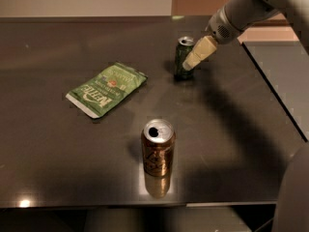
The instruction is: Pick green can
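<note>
Lab table point(58, 168), claw point(189, 64) beside green can point(179, 57)

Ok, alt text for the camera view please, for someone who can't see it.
The gripper, on an arm entering from the upper right, is at the right side of the upright green can toward the back of a dark table. A brown can stands nearer the camera, and a flat green snack bag lies to the left.

Dark green can point(179, 63), upright, end effector point(189, 65) alongside
</note>
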Controlling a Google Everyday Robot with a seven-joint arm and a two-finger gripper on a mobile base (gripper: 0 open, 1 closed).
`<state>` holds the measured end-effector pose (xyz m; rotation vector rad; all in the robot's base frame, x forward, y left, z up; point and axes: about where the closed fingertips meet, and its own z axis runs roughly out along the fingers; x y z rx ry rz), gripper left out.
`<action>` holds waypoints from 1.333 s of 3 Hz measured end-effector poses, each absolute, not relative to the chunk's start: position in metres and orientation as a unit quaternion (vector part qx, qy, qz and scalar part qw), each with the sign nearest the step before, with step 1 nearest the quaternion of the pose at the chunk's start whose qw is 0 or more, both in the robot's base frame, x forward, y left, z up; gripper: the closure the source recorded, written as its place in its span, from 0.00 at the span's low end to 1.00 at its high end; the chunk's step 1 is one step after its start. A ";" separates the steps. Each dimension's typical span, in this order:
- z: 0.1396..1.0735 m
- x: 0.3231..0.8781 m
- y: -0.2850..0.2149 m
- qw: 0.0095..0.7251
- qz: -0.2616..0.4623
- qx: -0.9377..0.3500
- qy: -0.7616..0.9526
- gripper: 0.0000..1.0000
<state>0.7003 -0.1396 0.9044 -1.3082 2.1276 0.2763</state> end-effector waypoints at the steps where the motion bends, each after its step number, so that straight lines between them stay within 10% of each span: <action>1: 0.897 0.697 -0.122 0.306 0.114 -0.503 0.801 0.00; 4: 0.906 0.697 -0.108 0.313 0.121 -0.505 0.796 0.64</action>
